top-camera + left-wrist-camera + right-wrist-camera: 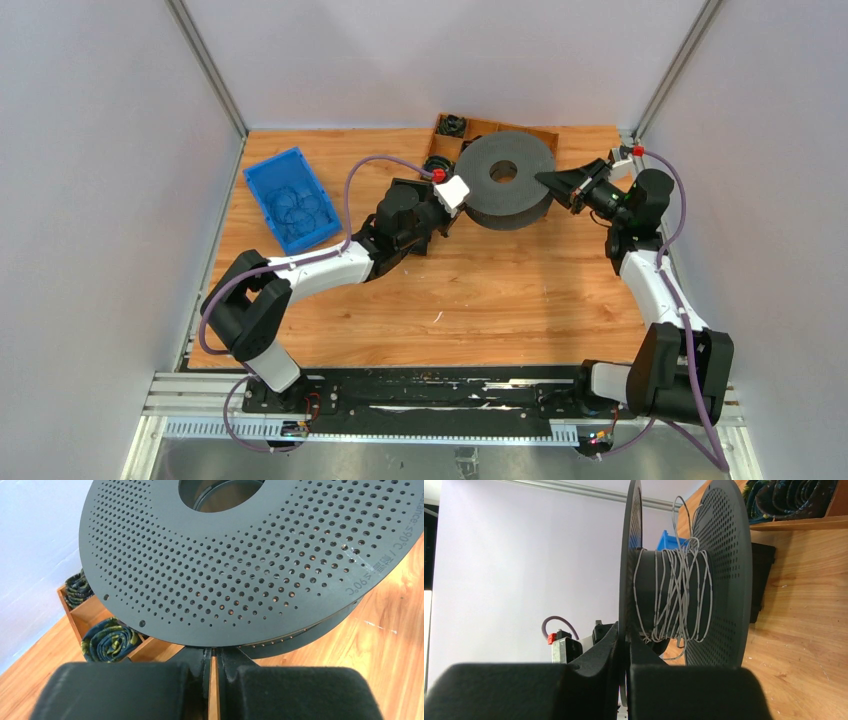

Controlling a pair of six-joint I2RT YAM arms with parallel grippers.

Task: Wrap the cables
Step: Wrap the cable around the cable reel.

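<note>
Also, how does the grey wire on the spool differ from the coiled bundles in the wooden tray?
The grey wire is thin, pale, and wound loosely on the spool, with loops straying. The coiled bundles are dark with green, thicker, tightly rolled, and sit in wooden tray compartments. Both are wound into rounds.

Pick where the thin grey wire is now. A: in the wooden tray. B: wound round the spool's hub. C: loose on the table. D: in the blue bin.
B: the cables loop round the hub of the spool, between its flanges.
</note>
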